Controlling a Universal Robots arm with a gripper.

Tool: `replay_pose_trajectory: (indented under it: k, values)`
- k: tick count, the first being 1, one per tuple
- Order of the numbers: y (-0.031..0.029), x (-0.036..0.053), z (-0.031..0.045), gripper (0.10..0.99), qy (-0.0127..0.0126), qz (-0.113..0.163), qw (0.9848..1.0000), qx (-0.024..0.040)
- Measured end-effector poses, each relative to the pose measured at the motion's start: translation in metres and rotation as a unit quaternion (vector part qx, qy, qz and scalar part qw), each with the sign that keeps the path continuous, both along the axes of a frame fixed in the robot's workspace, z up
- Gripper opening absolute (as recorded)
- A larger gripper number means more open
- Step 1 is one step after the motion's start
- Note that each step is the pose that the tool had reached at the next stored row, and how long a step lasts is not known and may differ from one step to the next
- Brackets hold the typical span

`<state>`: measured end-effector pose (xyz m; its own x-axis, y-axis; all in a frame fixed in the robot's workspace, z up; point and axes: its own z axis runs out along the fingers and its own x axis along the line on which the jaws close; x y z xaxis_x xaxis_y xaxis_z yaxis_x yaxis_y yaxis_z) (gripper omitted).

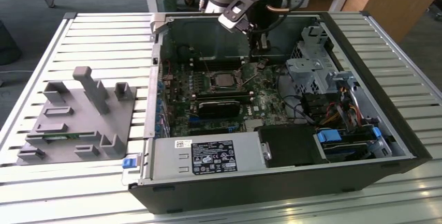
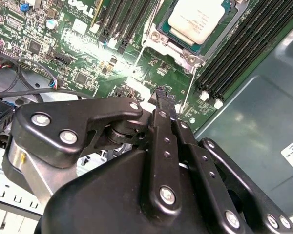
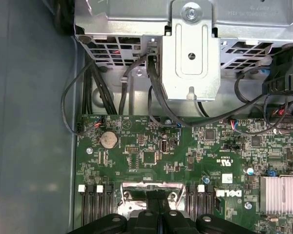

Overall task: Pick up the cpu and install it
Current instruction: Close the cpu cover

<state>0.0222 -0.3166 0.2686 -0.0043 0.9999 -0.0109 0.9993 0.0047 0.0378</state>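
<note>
One grey power supply box (image 1: 207, 157) lies nearest in the exterior view, along the front edge of the open computer case (image 1: 276, 190). The case rests on the slatted worktop (image 1: 103, 43). A grey moulded fixture (image 1: 76, 115) stands on the slats at the exterior view's left, close beside the case.

Inside the case, past the power supply, the green motherboard (image 1: 262, 97) carries a black heatsink block (image 1: 217, 107). Just behind that block the cpu (image 1: 222, 80) lies flat in its socket (pale metal top facing up). A metal drive cage (image 1: 311, 69) with trailing cables crowds the exterior view's right.

Farthest back, the hand (image 1: 259, 48) reaches down into the case near the cpu but apart from it. In both wrist views its fingers (image 2: 162, 122) are pressed together with nothing between them, their tips just beside the socket's metal frame. Whether they touch the board I cannot tell.
</note>
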Motion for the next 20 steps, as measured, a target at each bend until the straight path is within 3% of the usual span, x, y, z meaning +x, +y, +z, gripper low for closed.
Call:
replay_pose_trajectory:
  k: [20]
  values:
    - [0.0,0.0099,-0.0017,0.106,0.0,0.0,1.0,0.0]
